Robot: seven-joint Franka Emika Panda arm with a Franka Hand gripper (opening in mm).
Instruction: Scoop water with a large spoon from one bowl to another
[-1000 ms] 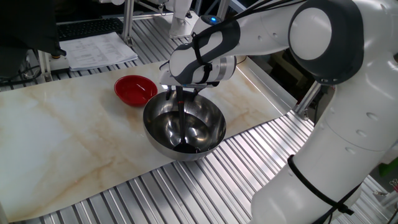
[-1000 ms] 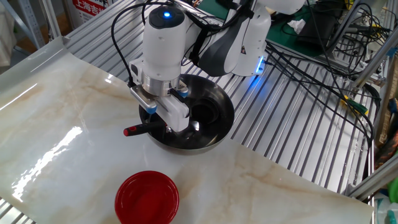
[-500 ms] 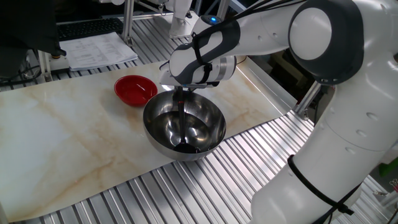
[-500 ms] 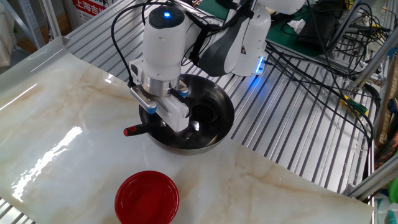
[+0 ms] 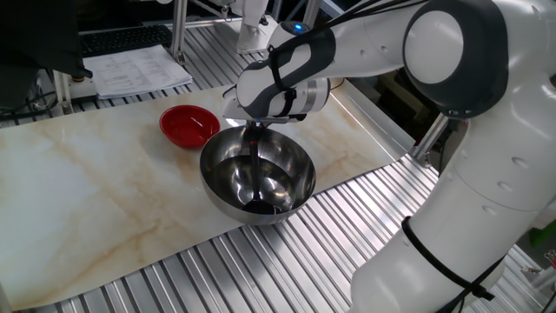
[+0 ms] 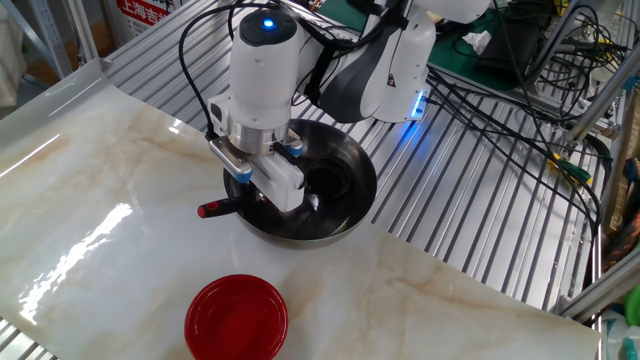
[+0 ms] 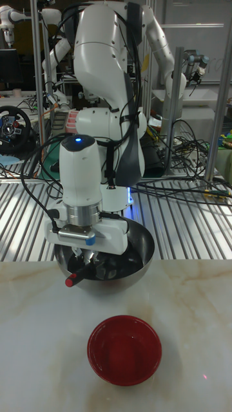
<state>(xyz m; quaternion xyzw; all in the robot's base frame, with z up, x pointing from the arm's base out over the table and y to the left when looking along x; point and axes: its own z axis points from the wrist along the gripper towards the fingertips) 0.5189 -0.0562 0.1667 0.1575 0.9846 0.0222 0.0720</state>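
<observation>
Fingers: open around the long thin black handle of the ladle, just above the steel bowl's rim; the fingertips themselves are mostly hidden by the gripper body.
Gripper (image 5: 253, 127): white, pointing down over the side of the steel bowl that faces the red bowl, a blue light glowing on the wrist above it.
Large black ladle with a round scoop (image 5: 254, 165): handle slanting down into the steel bowl, scoop resting low near the bottom; its red-tipped end (image 6: 206, 210) sticks out past the rim over the marble.
Large round shiny stainless-steel bowl (image 5: 295, 178): stands at the edge of the marble-patterned bench top, beside the metal slats.
Water: only shine and reflections on the steel bowl's inside; its level cannot be told.
Small shallow glossy red bowl (image 5: 188, 123): on the bench top, near the steel bowl but apart from it, upright.
Marble-patterned bench top (image 5: 78, 187): pale, glossy, carrying both bowls.
</observation>
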